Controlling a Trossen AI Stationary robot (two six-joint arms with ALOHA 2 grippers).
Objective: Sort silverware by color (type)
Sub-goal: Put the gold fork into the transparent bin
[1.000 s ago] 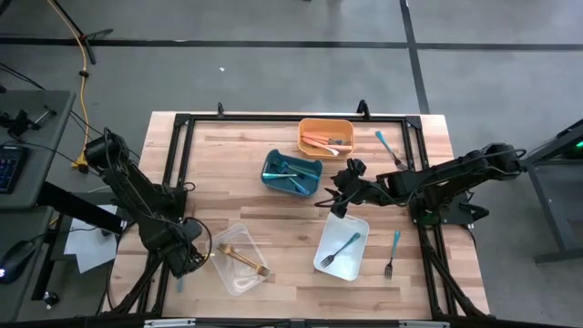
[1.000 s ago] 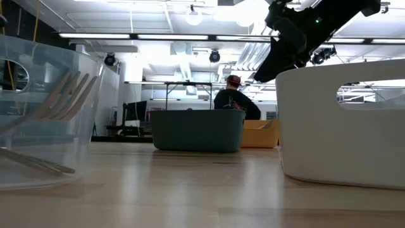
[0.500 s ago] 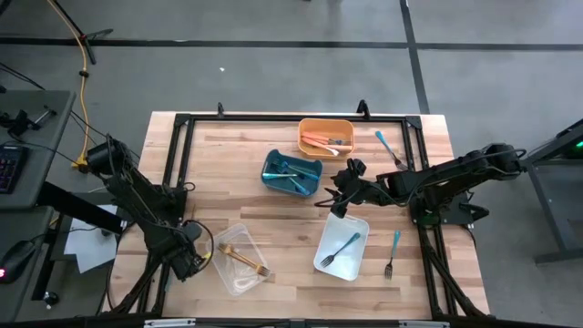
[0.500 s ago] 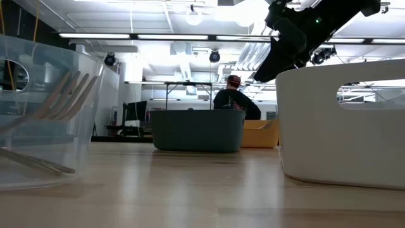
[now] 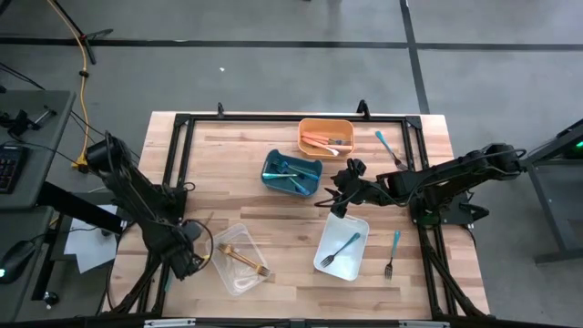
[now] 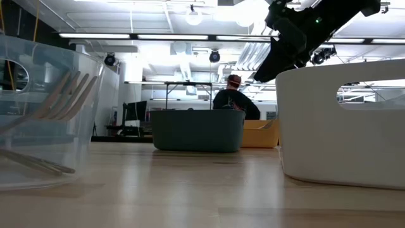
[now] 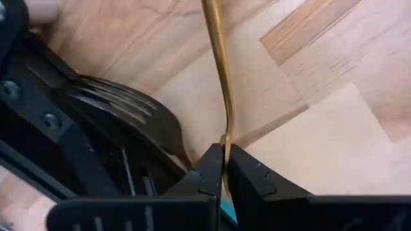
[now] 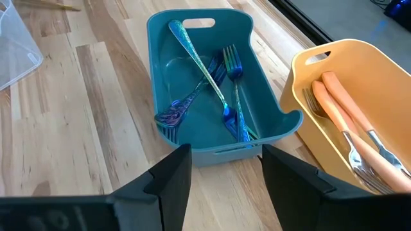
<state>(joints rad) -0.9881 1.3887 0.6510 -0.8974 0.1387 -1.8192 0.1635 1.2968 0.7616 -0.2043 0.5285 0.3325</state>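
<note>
Little has moved since the earlier frames: only the left arm has shifted slightly at the surface's (image 5: 273, 205) near-left edge, while the right arm and all bins sit as before.

Left hand (image 7: 225, 168): closed on the thin handle of a gold utensil (image 7: 218, 70), pinched between its two fingertips; the handle runs up away from the hand over the wood. A dark fork head (image 7: 128, 112) lies just beside the fingers. In the high view this hand (image 5: 187, 260) is at the left end of the clear bin (image 5: 239, 260), which holds gold pieces (image 5: 246, 258).

Centre: the teal bin (image 8: 192, 122) holds iridescent blue forks and a spoon (image 8: 212, 83), lying crossed. Just beside it the orange bin (image 8: 347, 128) holds salmon-handled pieces (image 8: 350, 128).

Right hand (image 5: 339, 205): fingers spread apart, holding nothing, hovering between the teal bin and the white bin (image 5: 341, 246). The white bin holds one teal fork (image 5: 341, 249).

Right edge: a teal-handled fork (image 5: 393, 251) lies on the surface beside the white bin; another teal piece (image 5: 382, 141) lies near the far-right corner.

In the low view a person (image 6: 231, 101) is seen in the room beyond the surface. No brand, label or legible writing is visible on any item.
</note>
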